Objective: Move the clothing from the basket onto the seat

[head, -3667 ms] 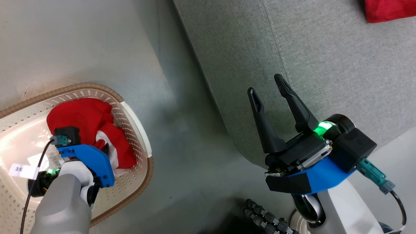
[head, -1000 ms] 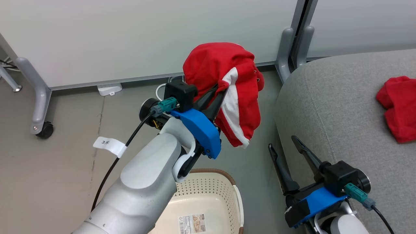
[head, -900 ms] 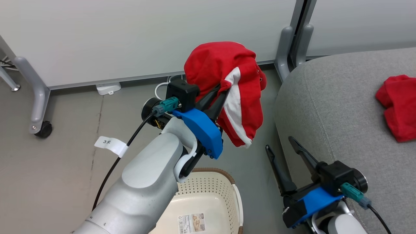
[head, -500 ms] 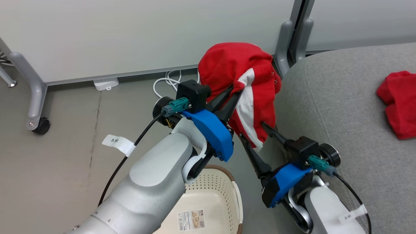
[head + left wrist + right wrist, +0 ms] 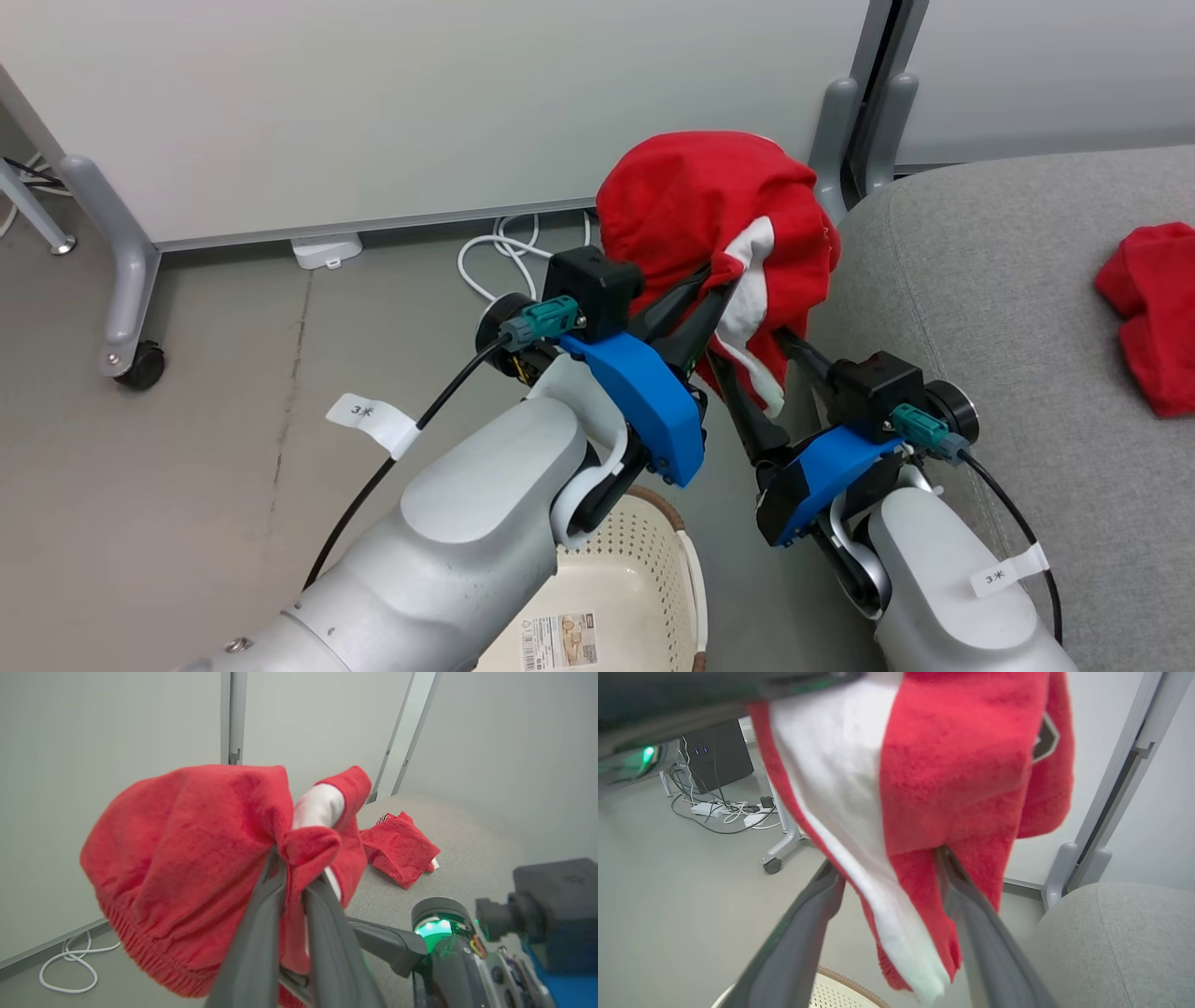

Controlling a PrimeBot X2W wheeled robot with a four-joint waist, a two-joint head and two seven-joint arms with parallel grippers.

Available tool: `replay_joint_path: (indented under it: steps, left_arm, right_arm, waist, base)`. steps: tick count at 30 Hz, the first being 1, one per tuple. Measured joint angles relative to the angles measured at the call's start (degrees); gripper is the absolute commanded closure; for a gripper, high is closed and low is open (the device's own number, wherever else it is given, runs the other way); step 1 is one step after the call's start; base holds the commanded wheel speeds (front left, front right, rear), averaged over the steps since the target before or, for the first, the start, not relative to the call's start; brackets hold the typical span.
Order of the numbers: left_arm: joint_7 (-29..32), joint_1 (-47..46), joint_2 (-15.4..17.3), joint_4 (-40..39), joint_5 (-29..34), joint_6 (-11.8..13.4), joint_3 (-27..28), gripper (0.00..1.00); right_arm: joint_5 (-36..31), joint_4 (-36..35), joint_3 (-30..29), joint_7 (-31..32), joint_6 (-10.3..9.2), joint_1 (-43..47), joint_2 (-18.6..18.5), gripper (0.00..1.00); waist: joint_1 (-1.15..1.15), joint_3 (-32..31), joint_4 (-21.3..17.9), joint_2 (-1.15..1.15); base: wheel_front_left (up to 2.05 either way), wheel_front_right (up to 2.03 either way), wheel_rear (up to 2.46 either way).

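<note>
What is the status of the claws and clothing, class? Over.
Left claw shut on red garment, aloft beside seat. Right claw open, astride its hanging end. Second red garment on seat.

garment (image 5: 691, 201): red, white stripe | seat (image 5: 980, 299): grey | basket (image 5: 653, 560): cream, perforated

Red garment (image 5: 709, 205), white stripe, hangs bunched in air at 12 o'clock. Second red garment (image 5: 1153, 317) crumpled on grey seat (image 5: 980, 280), 3 o'clock. Cream basket (image 5: 653, 551), 6 o'clock.
</note>
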Motion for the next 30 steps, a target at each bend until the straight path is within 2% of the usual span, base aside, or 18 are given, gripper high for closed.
replay_joint_path:
  steps: [2, 9, 20, 21, 22, 24, 27, 28, 29, 30]
  left_arm:
    - [-0.09, -0.06, -0.01, 0.12, -0.87, 0.16, -0.91, 1.00]
    - [-1.09, -0.83, -0.01, 1.10, -2.94, 0.67, -2.94, 1.00]
    - [-2.63, -1.97, -0.01, 2.48, -5.35, 1.26, -4.86, 1.00]
    - [-2.89, -1.99, -0.01, 2.55, -5.36, 1.27, -4.90, 0.97]
    - [-3.01, -2.08, -0.01, 2.72, -5.38, 1.31, -5.02, 0.84]
    - [-3.10, -2.34, 0.00, 3.14, -5.44, 1.36, -5.36, 0.76]
    - [-3.49, -2.49, 0.00, 3.41, -5.49, 1.35, -5.97, 0.71]
    - [-3.53, -2.57, 0.00, 3.43, -5.55, 1.34, -6.17, 0.60]
    - [-3.55, -2.58, -0.01, 3.44, -5.65, 1.21, -6.31, 0.11]
    - [-3.59, -2.59, -0.01, 3.47, -5.79, 1.19, -6.39, 0.00]
  right_arm:
    - [0.42, 1.34, 0.35, -0.65, 0.00, -0.56, 0.00, 1.00]
    - [2.22, 5.04, 1.81, -1.42, 0.00, -1.77, 0.01, 1.00]
    - [3.78, 6.76, 3.87, -2.16, 0.00, -2.66, 0.01, 1.00]
    - [3.89, 6.83, 3.89, -2.21, 0.00, -2.70, 0.01, 1.00]
    - [3.92, 6.87, 3.93, -2.21, 0.00, -2.75, 0.01, 1.00]
    - [3.94, 6.92, 4.04, -2.22, 0.00, -2.79, 0.01, 1.00]
    - [4.02, 6.97, 4.35, -2.30, 0.00, -2.81, 0.01, 1.00]
    - [4.03, 6.98, 4.41, -2.30, 0.00, -2.82, 0.01, 1.00]
    - [4.08, 7.02, 4.43, -2.30, 0.00, -2.86, 0.01, 1.00]
    - [4.08, 7.05, 4.43, -2.30, 0.00, -2.92, 0.01, 1.00]
  waist:
    - [0.00, -0.26, -0.03, 0.00]
    - [0.00, -1.16, -0.34, 0.00]
    - [0.00, -1.39, -0.92, 0.00]
    - [0.00, -1.38, -0.95, 0.00]
    - [0.00, -1.36, -0.98, 0.00]
    - [0.00, -1.37, -1.01, 0.00]
    - [0.00, -1.36, -1.02, 0.00]
    - [0.00, -1.36, -1.02, 0.00]
    - [0.00, -1.36, -1.03, 0.00]
    - [0.00, -1.36, -1.03, 0.00]
  base:
    - [0.00, 0.00, 0.00]
    - [0.00, 0.00, 0.00]
    - [0.00, 0.00, 0.00]
    - [0.00, 0.00, 0.00]
    - [0.00, 0.00, 0.00]
    - [0.00, 0.00, 0.00]
    - [0.00, 0.00, 0.00]
    - [0.00, 0.00, 0.00]
    - [0.00, 0.00, 0.00]
    - [0.00, 0.00, 0.00]
